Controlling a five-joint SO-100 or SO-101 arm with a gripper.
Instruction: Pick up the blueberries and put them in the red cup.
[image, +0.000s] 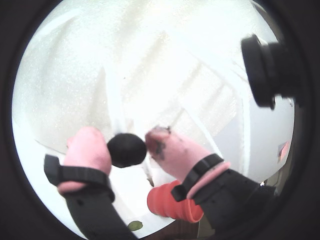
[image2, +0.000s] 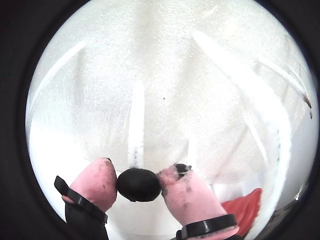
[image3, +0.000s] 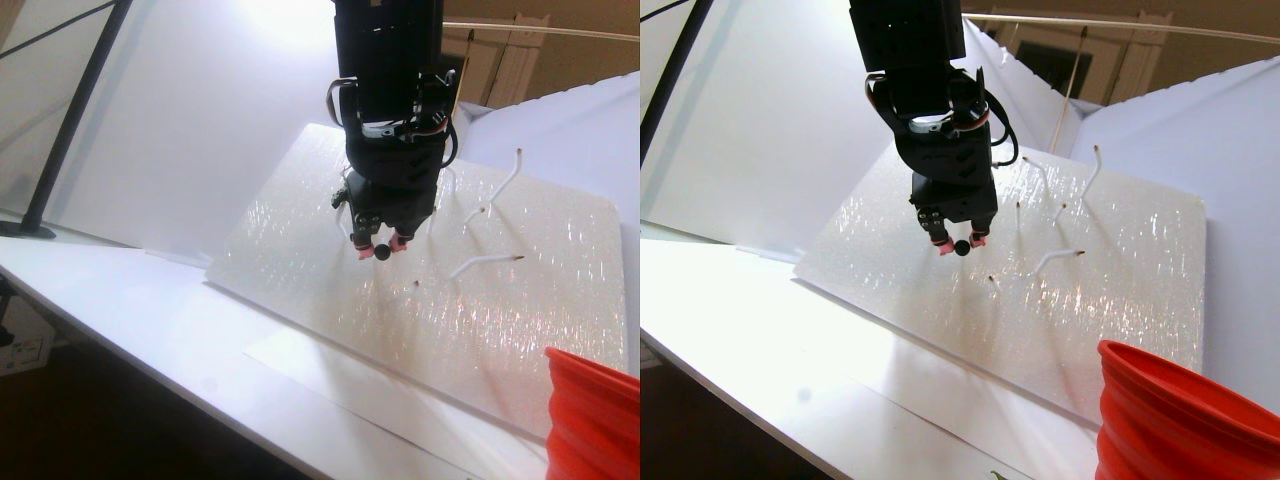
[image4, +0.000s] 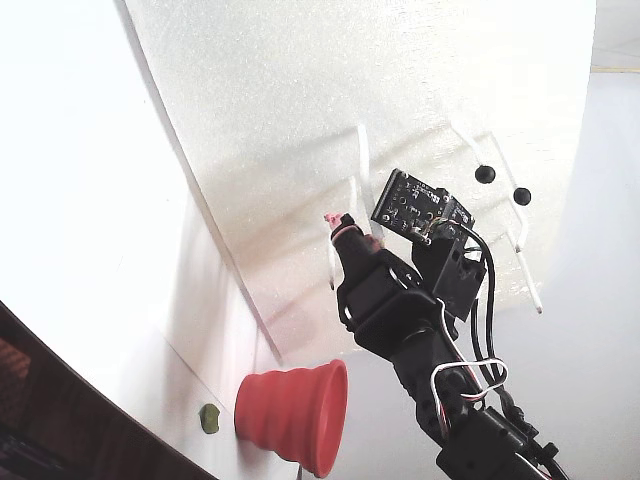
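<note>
Above the sparkly white board (image3: 420, 270), the gripper (image: 127, 148) is clamping a single black blueberry (image: 126, 149) between its two pink fingertips (image: 89, 149), one pad pressing on each side of the ball in both wrist views. That held blueberry (image2: 138, 184) is hanging clear of the board's surface, as the stereo pair view is showing, where the gripper (image3: 378, 249) is pointing down with the dark ball at its tip. Several thin white stems (image3: 485, 262) are lying or standing on the board to the right of the gripper in that view, most with bare tips. Two more blueberries (image4: 485, 174) are sitting on stem tips farther up the board in the fixed view, to the right of the arm's wrist board. Off the board's near edge, the red cup (image4: 295, 402) is standing upright on the white table (image4: 90, 230), its wide rim facing right in the fixed view, well apart from the gripper. Just left of the cup in that view, a small yellow-green blob (image4: 209, 418) is resting on the table.
</note>
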